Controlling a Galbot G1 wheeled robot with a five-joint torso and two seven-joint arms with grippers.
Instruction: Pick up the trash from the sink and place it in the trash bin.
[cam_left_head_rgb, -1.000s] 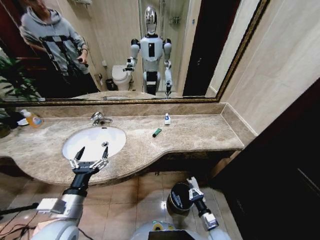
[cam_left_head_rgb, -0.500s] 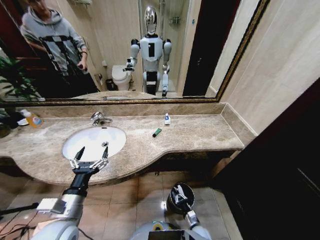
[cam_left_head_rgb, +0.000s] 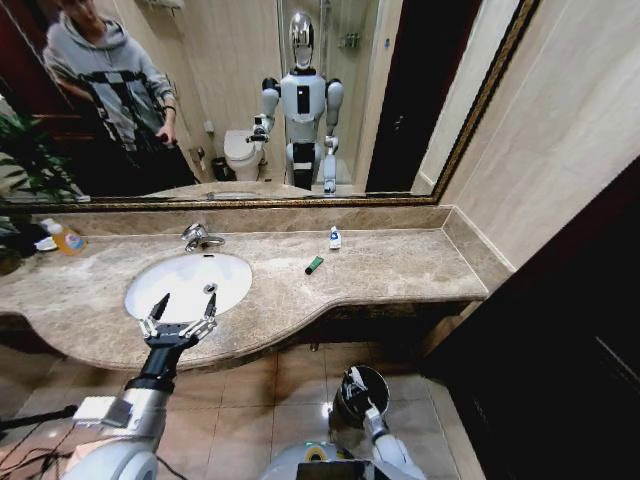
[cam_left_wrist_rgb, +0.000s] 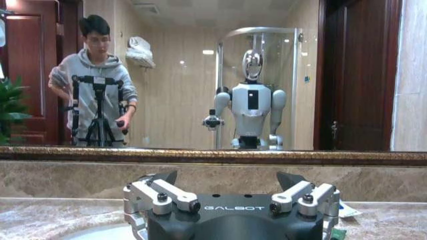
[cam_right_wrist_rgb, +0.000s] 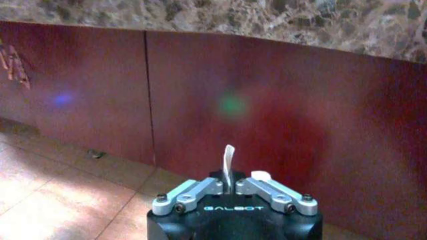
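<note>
The white oval sink (cam_left_head_rgb: 160, 290) is set in a beige-brown marble counter. My left gripper (cam_left_head_rgb: 180, 312) hovers open over the sink's front rim, holding nothing; its fingers (cam_left_wrist_rgb: 160, 192) face the mirror. A short dark green stick (cam_left_head_rgb: 314, 265) and a small white tube (cam_left_head_rgb: 335, 238) lie on the counter to the right of the sink. On the floor stands the dark round trash bin (cam_left_head_rgb: 345, 408) with a shiny rim. My right gripper (cam_left_head_rgb: 353, 381) is low above it, shut (cam_right_wrist_rgb: 229, 182) on a thin flat white packet (cam_right_wrist_rgb: 229, 159) that sticks up between the fingers.
A chrome faucet (cam_left_head_rgb: 200, 238) stands behind the basin. An orange-liquid bottle (cam_left_head_rgb: 66, 238) sits at the counter's far left by a plant. The dark red cabinet front (cam_right_wrist_rgb: 267, 115) is close before the right gripper. A dark door panel (cam_left_head_rgb: 560, 340) closes off the right.
My right gripper has swung left from beside the bin to over its opening. The left arm has stayed still.
</note>
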